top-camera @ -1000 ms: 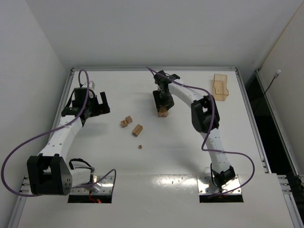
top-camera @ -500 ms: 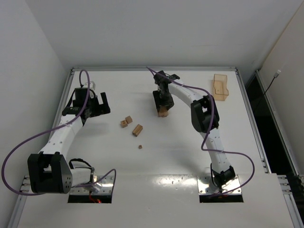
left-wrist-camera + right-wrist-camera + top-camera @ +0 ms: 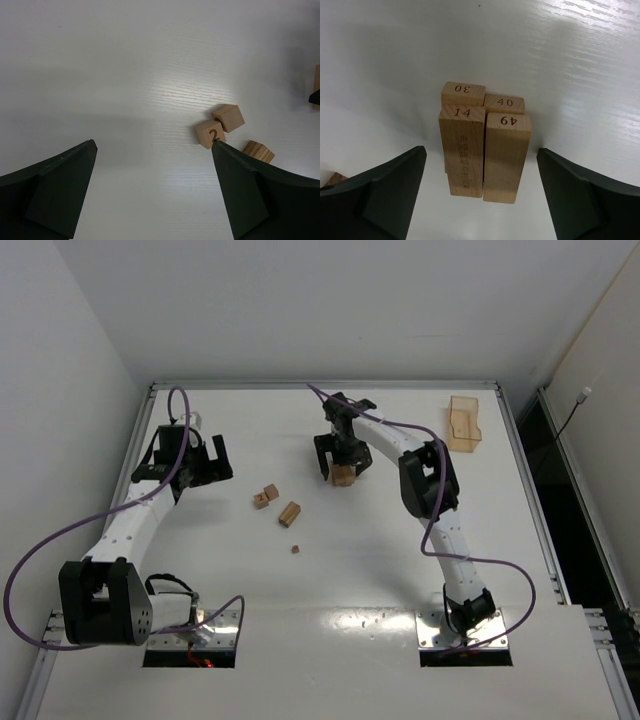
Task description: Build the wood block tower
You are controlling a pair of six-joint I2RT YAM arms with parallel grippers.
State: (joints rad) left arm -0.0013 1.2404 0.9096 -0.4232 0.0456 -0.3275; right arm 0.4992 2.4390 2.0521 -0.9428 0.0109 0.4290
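The tower stands at the table's middle back. In the right wrist view it is two layers of two wooden bars each, numbered 14, 49, 30 and 40. My right gripper is open, a finger on each side of the tower, neither touching it. Two cubes, a bar and a tiny cube lie loose left of the tower. My left gripper is open and empty above bare table, left of the cube marked 2.
A translucent orange-tan tray sits at the back right corner. A second cube and the bar lie beside the left gripper's right finger. White walls enclose the table at back and left.
My right gripper's fingers have spread apart from the tower's top blocks. The left arm has hardly moved.
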